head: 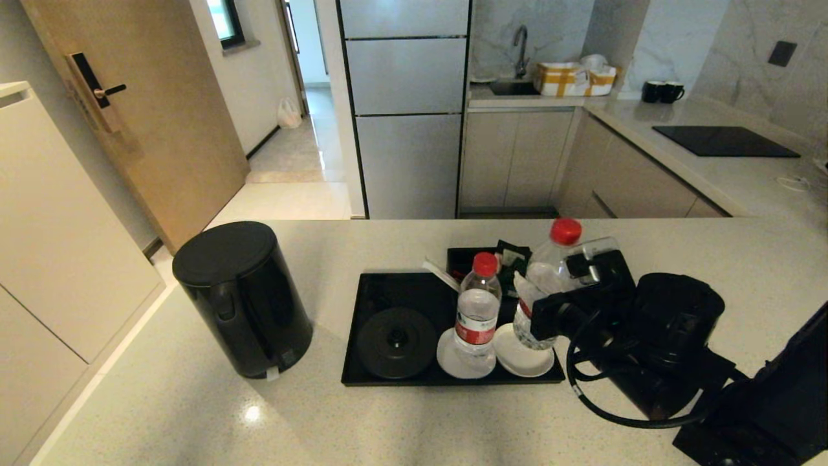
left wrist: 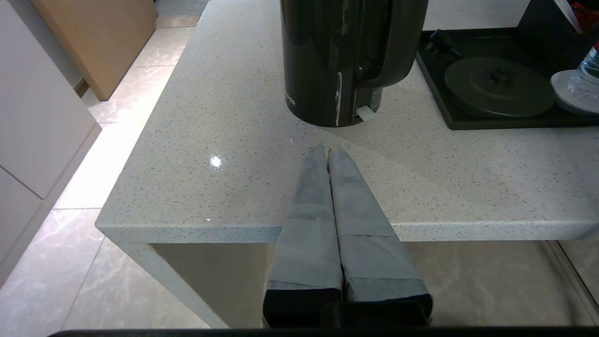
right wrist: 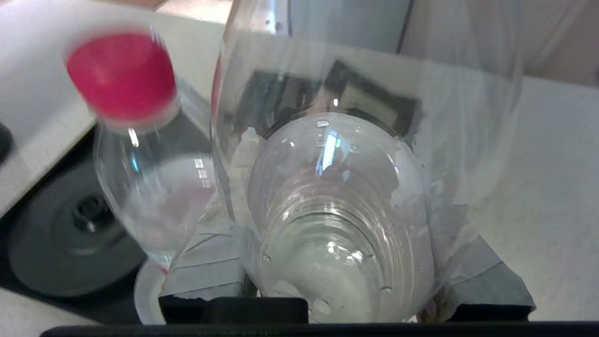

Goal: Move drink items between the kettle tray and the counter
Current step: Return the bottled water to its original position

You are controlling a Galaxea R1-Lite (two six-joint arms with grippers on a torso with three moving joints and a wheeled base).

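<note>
Kettle (head: 242, 299): black, upright on the beige desk (head: 194, 414), just left of the tray and off its base disc.
Tray (head: 388, 294): flat, black, on the desk; the round base disc (head: 396, 342) sits bare in its near-left part, two white saucers (head: 462, 356) along its near edge.
Left bottle (head: 477, 312): red-capped, upright on the left saucer, free of any grip.
Right bottle (head: 546, 285): tilted, its base over the right saucer (head: 521, 355); whether it touches, I cannot tell.
Right end effector (right wrist: 346, 281): closed around the right bottle's body, grey padded fingers (right wrist: 486, 276) on either side, arm reaching in from the right.
Left end effector (left wrist: 326, 152): fingers pressed together, holding nothing, at the desk's near edge, tips aimed at the kettle's foot and apart from it.
Sachet box (head: 469, 257): small, black, in the tray's far-right part.
</note>
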